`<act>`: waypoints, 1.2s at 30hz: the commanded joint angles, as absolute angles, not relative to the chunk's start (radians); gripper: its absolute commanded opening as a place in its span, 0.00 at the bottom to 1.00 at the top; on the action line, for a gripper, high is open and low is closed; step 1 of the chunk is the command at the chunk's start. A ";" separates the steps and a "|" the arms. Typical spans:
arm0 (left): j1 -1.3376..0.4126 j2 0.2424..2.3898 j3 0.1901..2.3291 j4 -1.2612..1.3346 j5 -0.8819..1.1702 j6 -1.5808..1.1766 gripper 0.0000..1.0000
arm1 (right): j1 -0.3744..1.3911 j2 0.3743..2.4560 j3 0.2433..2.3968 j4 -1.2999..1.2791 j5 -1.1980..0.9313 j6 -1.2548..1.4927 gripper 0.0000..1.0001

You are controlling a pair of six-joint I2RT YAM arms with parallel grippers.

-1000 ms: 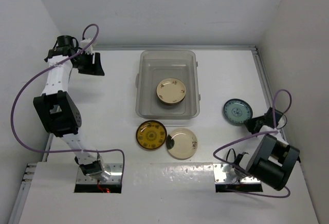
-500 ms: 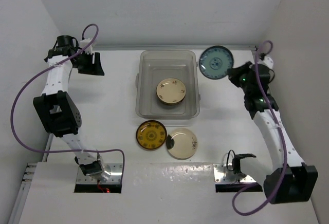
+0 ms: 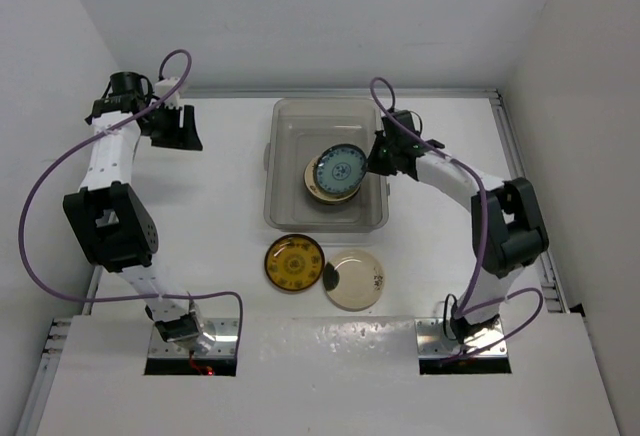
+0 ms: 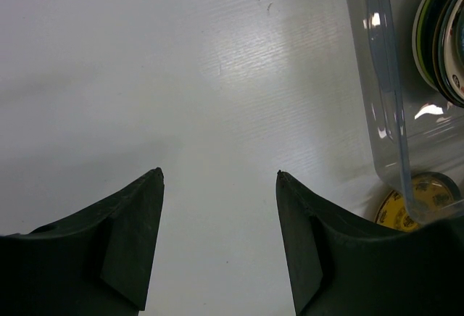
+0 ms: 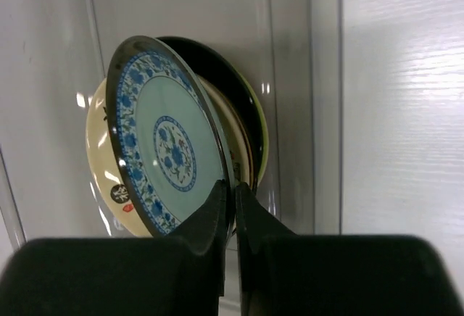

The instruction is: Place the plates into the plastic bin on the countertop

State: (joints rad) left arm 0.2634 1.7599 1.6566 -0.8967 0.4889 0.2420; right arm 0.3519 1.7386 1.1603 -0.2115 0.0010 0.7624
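Observation:
My right gripper (image 3: 372, 159) (image 5: 233, 185) is shut on the rim of a pale blue-teal patterned plate (image 3: 335, 167) (image 5: 170, 153). It holds the plate tilted over the stack of plates (image 3: 322, 188) inside the clear plastic bin (image 3: 325, 108) (image 5: 290, 55). The stack shows a cream plate (image 5: 101, 142), with black (image 5: 225, 77) and lime green rims behind. An amber-yellow patterned plate (image 3: 293, 262) and a cream plate with dark marks (image 3: 355, 278) lie on the countertop (image 3: 230, 186) in front of the bin. My left gripper (image 3: 180, 126) (image 4: 219, 175) is open and empty, at the far left.
White walls surround the countertop. Metal brackets (image 3: 190, 341) hold the arm bases at the near edge. In the left wrist view the bin's corner (image 4: 388, 106) and the amber plate (image 4: 417, 200) lie to the right of my fingers.
My right arm swung from the near right, up past the back right corner, and over the bin with the blue-teal plate in its grip. The left arm has not moved.

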 commanded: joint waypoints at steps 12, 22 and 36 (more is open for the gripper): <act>0.272 1.704 1.651 -0.891 0.491 0.241 0.65 | 0.449 1.708 1.358 -0.431 0.026 0.560 0.77; 0.249 1.668 1.651 -0.891 0.500 0.232 0.65 | 0.439 1.186 0.932 -0.571 0.064 0.613 0.86; 0.181 1.563 1.586 -0.891 0.471 0.222 0.65 | 0.554 0.893 0.316 -0.290 -0.032 0.928 0.56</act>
